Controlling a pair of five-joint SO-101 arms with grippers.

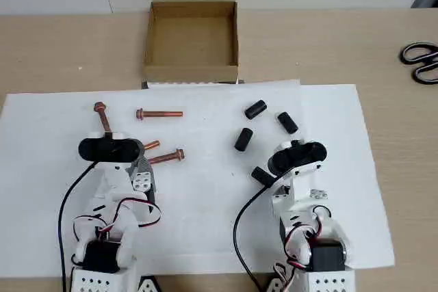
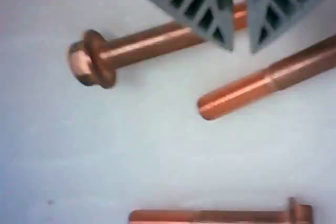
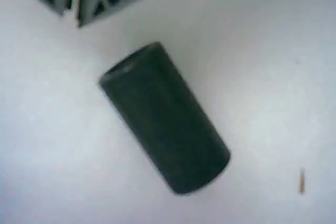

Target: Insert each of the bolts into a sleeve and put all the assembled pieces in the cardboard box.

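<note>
Several copper bolts lie on the left of the white paper [image 1: 205, 203]: one [image 1: 102, 115] far left, one [image 1: 159, 113] behind, one [image 1: 151, 145] half under the left arm, and one [image 1: 168, 156] nearest it. My left gripper [image 2: 240, 45] hangs slightly open just over that nearest bolt's [image 2: 131, 45] shank. Another bolt's plain end [image 2: 236, 93] lies beside it. Black sleeves [image 1: 255, 109] [image 1: 287, 122] [image 1: 243, 139] lie to the right. A further sleeve [image 3: 165, 119] lies flat beside my shut right gripper [image 3: 73, 18], apart from it. The cardboard box [image 1: 191, 72] stands open at the back.
Scissors [image 1: 421, 63] lie on the bare wooden table at the far right. The paper between the two arms holds bolts and sleeves. Cables trail from both arm bases at the front edge.
</note>
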